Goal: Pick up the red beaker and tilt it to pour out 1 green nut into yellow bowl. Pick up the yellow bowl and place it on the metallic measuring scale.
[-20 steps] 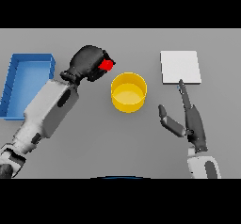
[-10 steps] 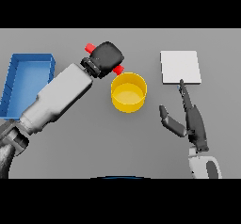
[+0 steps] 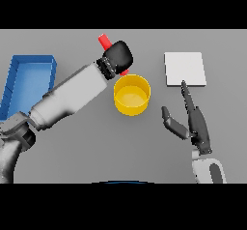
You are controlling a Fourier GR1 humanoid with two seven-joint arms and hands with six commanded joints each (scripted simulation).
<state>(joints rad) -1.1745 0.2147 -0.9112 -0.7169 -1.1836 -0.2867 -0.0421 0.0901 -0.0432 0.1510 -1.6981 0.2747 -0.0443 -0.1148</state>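
Head view: the left hand [image 3: 117, 56] is curling round the red beaker [image 3: 104, 41], gripping it above the far rim of the yellow bowl [image 3: 131, 94]. The beaker is lying tilted, one red end sticking out up and to the left of the fist and a sliver of red showing below the hand, just at the bowl's rim. The left arm is reaching in from the lower left, crossing the grey table [image 3: 87, 147]. The bowl is sitting on the table near the middle; I see no nut lying inside it. The scale [image 3: 185, 68], a pale square plate, is lying to the right of the bowl, apart from it. The right hand [image 3: 195, 122] is hovering near the scale's front edge, fingers straight and spread, holding nothing. A blue tray [image 3: 29, 79] is standing at the left.
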